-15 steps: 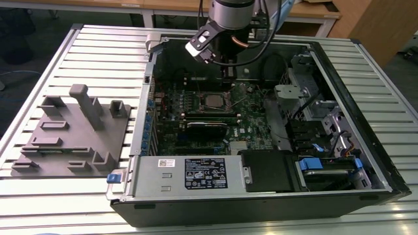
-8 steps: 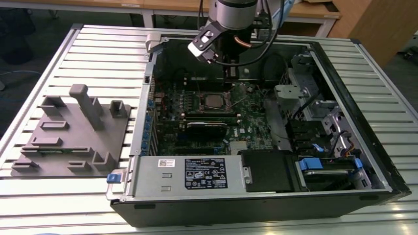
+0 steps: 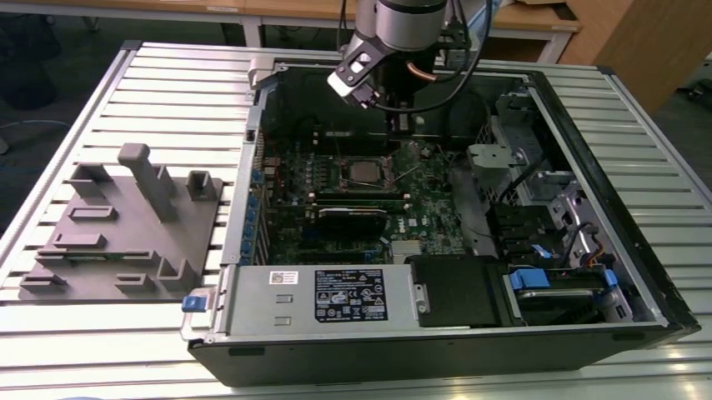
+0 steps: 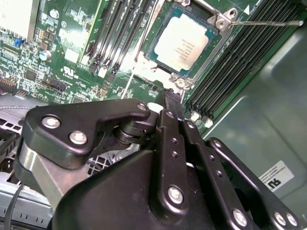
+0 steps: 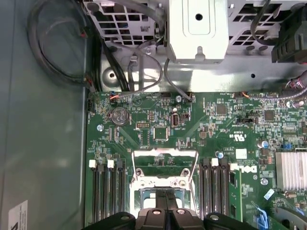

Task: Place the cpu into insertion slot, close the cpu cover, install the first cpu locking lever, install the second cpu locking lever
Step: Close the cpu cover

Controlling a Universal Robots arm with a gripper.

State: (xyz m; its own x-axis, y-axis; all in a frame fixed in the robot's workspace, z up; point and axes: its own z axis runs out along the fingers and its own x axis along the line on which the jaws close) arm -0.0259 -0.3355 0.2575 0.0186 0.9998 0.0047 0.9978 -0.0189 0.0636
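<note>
The cpu (image 4: 183, 42) has a silver-tan top and lies flat in the insertion slot (image 5: 165, 183) on the green motherboard; the exterior view shows it as the cpu (image 3: 365, 171) mid-case. The silver cpu cover (image 4: 212, 14) is open and looks raised at the socket's edge. One thin wire locking lever (image 4: 268, 22) sticks out from a socket corner over the memory slots. My gripper (image 4: 171, 99) is shut with nothing in it. Its tip hovers just off the socket's edge by a corner screw. The gripper (image 5: 165, 205) shows its fingers pressed together, and the gripper (image 3: 396, 125) hangs inside the case.
Memory slots (image 4: 230, 72) flank the socket on both sides. A long black card (image 3: 353, 214) and a power supply (image 3: 333, 296) lie nearer the case front. Cables (image 5: 144, 67) and a metal bracket (image 5: 196, 28) sit beyond the board. A grey fixture block (image 3: 122, 225) stands at the exterior view's left.
</note>
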